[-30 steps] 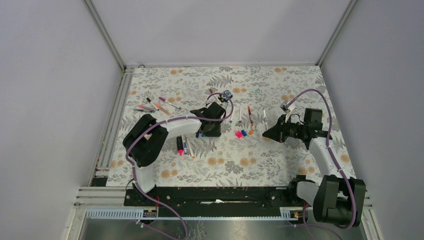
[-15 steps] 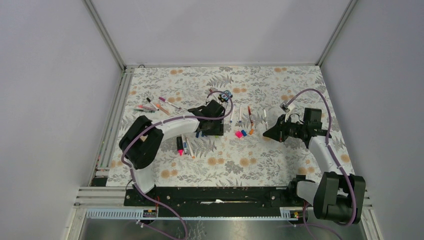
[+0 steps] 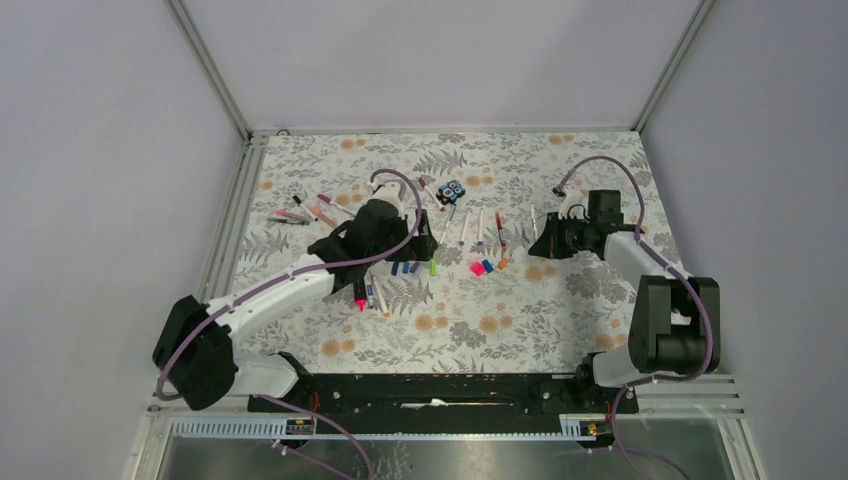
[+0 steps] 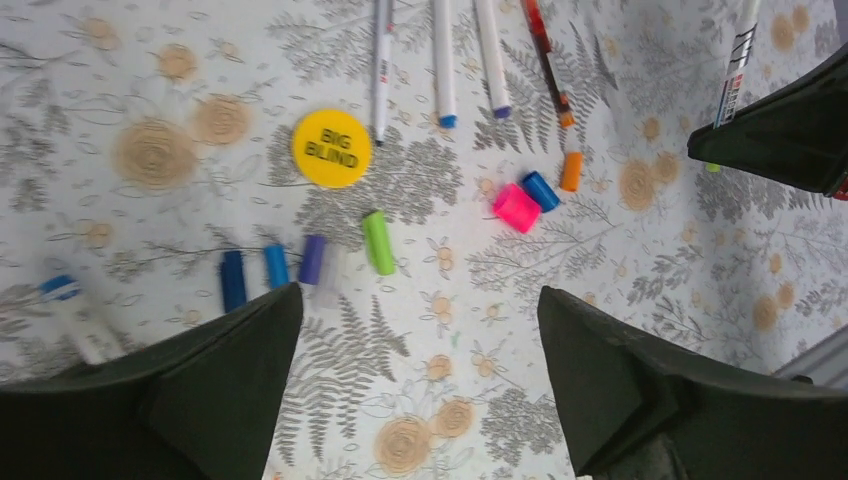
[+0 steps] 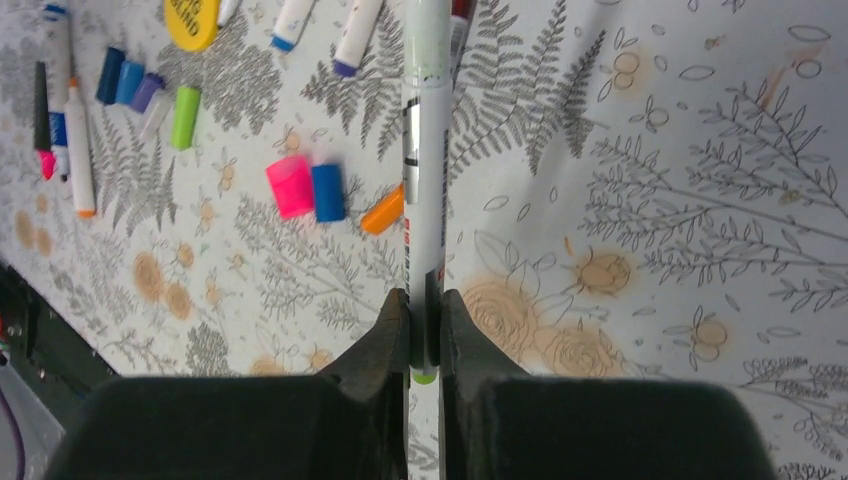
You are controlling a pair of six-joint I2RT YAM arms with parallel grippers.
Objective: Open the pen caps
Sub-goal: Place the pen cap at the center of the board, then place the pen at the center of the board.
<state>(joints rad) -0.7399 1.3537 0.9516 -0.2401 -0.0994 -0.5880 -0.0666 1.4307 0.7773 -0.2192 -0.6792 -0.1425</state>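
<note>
Against the frame a second earlier, the left arm has lifted its claw higher above the counter; its left claw (image 3: 424,246) has spread from nearly closed to wide apart, with nothing between its fingers; it has also drawn back from over the pen caps (image 4: 311,259), which lie bare on the cloth: dark blue, blue, purple and green side by side, then a pink, a blue and an orange one further right; the black-and-blue block (image 3: 452,188) now shows uncovered; the right claw (image 5: 424,300) has shifted up the frame and stays clamped on a white pen (image 5: 425,150), whose barrel runs straight out between the fingers; the other pens (image 4: 443,60) lie in a loose fan above the caps, a yellow disc (image 4: 331,148) just beside one tip; more pens lie at the upper left of the top view, near the metal rail (image 3: 225,250); a pink-and-black highlighter (image 3: 359,290) lies below the left claw; the widest open cloth runs along the lower edge and lower right of the counter (image 3: 560,320); the cloth is a fern-and-flower print; pale grey walls (image 3: 430,60) close three sides.
</note>
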